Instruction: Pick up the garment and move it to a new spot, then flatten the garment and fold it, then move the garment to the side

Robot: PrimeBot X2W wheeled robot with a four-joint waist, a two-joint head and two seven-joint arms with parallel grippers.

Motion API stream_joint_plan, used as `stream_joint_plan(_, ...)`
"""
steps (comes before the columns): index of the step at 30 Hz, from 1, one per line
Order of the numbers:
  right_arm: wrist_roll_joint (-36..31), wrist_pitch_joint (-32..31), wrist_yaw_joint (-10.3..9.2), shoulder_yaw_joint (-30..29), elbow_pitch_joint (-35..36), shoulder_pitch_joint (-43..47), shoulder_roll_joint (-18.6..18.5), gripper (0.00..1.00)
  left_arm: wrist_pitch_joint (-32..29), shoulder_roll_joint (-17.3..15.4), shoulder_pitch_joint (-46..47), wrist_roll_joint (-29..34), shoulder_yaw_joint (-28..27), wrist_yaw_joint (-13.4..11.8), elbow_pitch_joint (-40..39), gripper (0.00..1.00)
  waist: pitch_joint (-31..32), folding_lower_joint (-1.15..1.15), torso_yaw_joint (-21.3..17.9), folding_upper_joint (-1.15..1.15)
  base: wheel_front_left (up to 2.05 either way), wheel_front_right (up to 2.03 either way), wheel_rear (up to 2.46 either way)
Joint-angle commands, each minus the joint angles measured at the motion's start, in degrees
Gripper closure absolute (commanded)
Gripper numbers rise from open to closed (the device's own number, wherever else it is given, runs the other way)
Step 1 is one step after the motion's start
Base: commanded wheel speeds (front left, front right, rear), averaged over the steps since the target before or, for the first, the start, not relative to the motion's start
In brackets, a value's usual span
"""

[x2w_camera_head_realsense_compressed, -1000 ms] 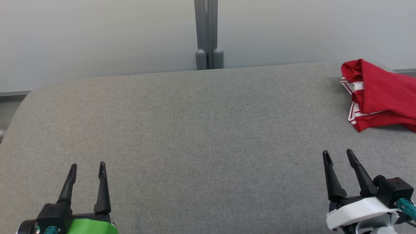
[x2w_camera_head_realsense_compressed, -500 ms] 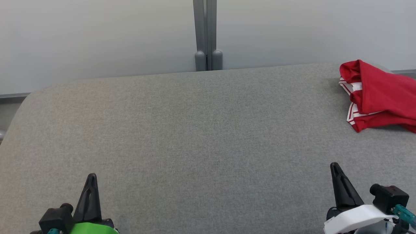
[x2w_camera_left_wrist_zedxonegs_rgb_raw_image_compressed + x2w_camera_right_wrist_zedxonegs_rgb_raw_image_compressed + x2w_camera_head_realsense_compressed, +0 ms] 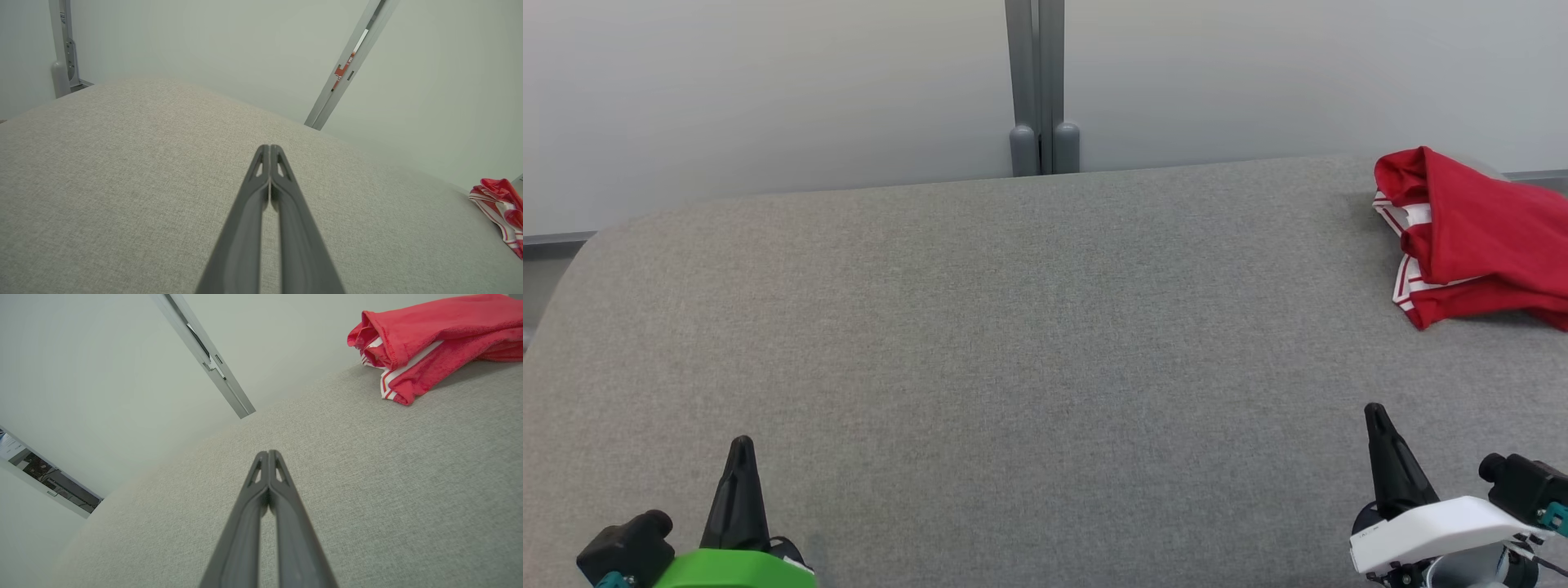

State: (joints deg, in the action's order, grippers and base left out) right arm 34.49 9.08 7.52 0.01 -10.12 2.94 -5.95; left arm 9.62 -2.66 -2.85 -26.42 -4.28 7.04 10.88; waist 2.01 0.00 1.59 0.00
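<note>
A folded red garment (image 3: 1478,237) with white stripes lies at the far right of the grey fabric surface (image 3: 1029,327); it also appears in the right wrist view (image 3: 433,339) and at the edge of the left wrist view (image 3: 500,204). My left gripper (image 3: 740,445) sits at the lower left, shut with nothing between its fingers, as the left wrist view confirms (image 3: 269,148). At the lower right my right gripper (image 3: 1374,411) is shut and empty too (image 3: 267,453), well short of the garment.
A pale wall stands behind the surface, with a grey vertical post (image 3: 1036,86) at its middle. The surface's far edge curves down toward the wall, and its left corner is rounded.
Both grippers went from open to shut and drew back toward the bottom of the head view. The garment has not moved.
</note>
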Motion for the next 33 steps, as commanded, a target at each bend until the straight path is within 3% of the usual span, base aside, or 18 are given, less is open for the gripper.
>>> stream_joint_plan(1,2.2,-0.5,-0.01,-0.5,0.5,-1.8,0.0,1.0,-0.4,-0.3,2.0,-2.6,-0.4,0.1,-0.7,1.0,0.0,0.0,0.0,0.0,0.0,0.0,0.0)
stream_joint_plan(33,25.2,-6.7,-0.02,-2.9,-1.2,-5.0,1.1,1.0,-6.9,-0.3,5.1,-28.6,-1.2,0.3,0.8,1.0,-0.7,0.0,-0.5,0.0,0.0,0.0,0.0)
